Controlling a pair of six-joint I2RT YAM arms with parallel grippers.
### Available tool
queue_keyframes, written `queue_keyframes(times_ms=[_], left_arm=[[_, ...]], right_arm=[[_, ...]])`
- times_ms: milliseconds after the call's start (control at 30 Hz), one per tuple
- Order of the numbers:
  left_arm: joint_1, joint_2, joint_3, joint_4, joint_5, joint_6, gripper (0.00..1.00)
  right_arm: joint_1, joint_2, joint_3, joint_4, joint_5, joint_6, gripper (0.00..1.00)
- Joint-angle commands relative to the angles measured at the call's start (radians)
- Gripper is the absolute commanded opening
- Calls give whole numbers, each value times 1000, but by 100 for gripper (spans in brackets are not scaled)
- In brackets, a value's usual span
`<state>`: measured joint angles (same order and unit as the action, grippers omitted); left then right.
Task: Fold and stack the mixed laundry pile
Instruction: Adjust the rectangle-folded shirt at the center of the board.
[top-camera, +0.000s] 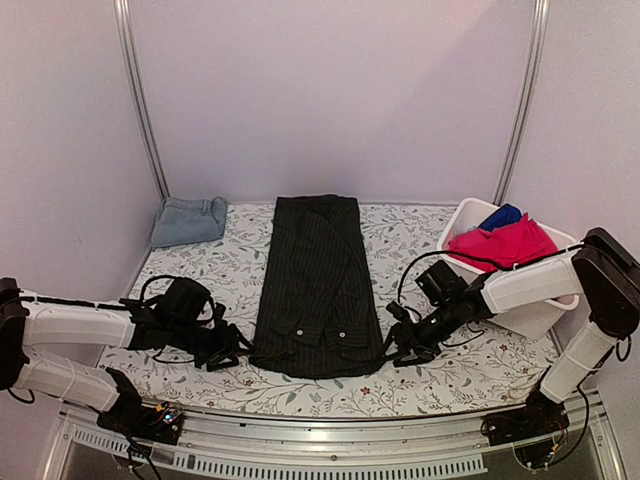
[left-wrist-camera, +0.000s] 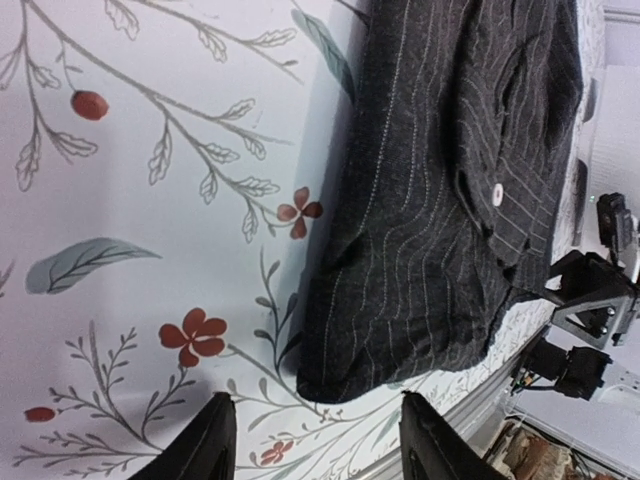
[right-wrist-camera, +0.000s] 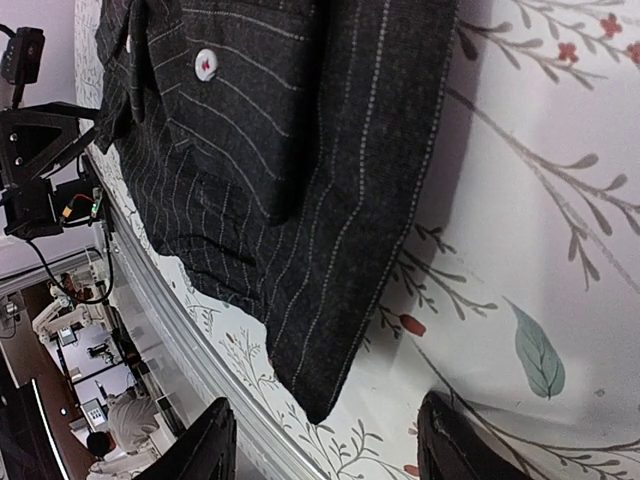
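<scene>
L gripper (left-wrist-camera: 315, 432): jaws apart, nothing held; near-left corner of black pinstriped garment (left-wrist-camera: 420, 250) just ahead of tips. R gripper (right-wrist-camera: 325, 440): likewise, at near-right corner. Garment flat, lengthwise on floral cover (top-camera: 420, 240). We judge: pinch both corners together, catch all layers, lift evenly, fold twd far end.

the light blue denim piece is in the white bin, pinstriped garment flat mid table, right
No: the light blue denim piece sits on the table cover's far left corner, not in the white bin, as the top external view shows. The rest holds.
</scene>
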<state>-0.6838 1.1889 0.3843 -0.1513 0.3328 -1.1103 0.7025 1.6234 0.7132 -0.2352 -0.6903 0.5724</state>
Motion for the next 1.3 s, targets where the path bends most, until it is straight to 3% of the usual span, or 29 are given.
queue_keyframes(times_ms=[0,300,400,600,700,933,967,1067,1133,1267], left_arm=[[-16,57,-10,117,7,-10,53],[-24,226,62,187,54,65,45],[-33,235,60,200,64,70,34],[-84,264,95,215,94,121,3],[-114,277,118,195,97,136,0],[-122,253,113,64,38,128,0],[-121,251,125,16,13,128,10],[-128,229,160,-102,-38,173,31],[-148,183,188,-157,-90,213,36],[-189,126,250,-204,-124,279,38]], right_arm=[[3,46,43,8,53,-11,60],[1,202,164,-16,18,-97,47],[3,218,164,-7,-9,-109,37],[57,206,153,21,-49,-108,9],[93,197,151,19,-58,-109,0],[104,149,111,-39,-43,-121,0],[105,139,109,-59,-37,-130,3],[104,115,111,-135,-11,-169,28],[103,76,115,-175,23,-178,35],[103,-18,140,-235,52,-176,36]])
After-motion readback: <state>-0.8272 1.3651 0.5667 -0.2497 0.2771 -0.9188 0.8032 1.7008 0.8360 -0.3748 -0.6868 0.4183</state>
